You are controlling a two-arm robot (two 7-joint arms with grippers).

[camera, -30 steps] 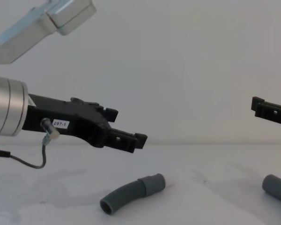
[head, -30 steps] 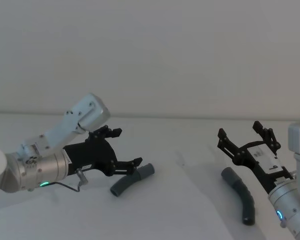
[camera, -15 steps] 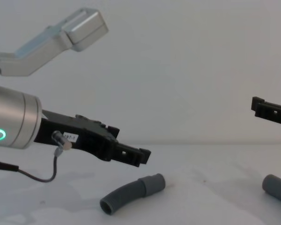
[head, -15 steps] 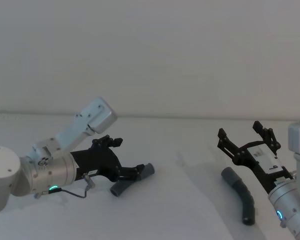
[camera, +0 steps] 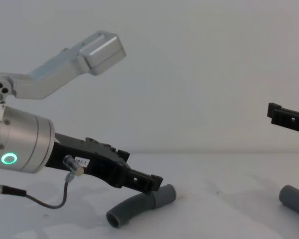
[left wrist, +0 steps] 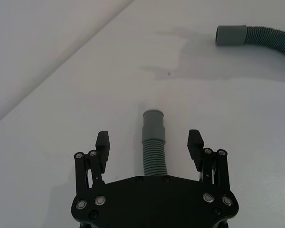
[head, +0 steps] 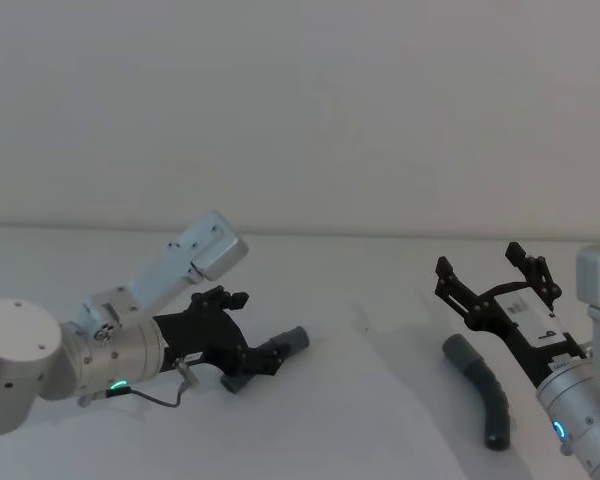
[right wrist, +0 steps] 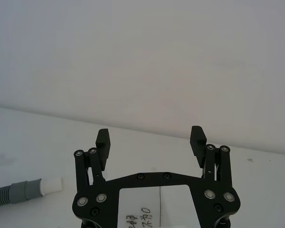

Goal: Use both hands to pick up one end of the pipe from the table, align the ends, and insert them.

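Note:
Two dark-grey ribbed pieces of the pipe lie on the white table. My left gripper is low over the left piece, open, with one finger on each side of the hose and its grey cuff end sticking out past the fingertips. From the chest view the left gripper hangs just above that piece. My right gripper is open and empty, raised above and behind the right piece, whose cuff is plain grey.
The right piece's grey cuff shows far off in the left wrist view. A thin grey cable loops under the left wrist. A plain pale wall stands behind the table.
My left gripper has come down and forward, from above the left pipe piece to straddling it close to the table. The right gripper and both pieces have stayed put.

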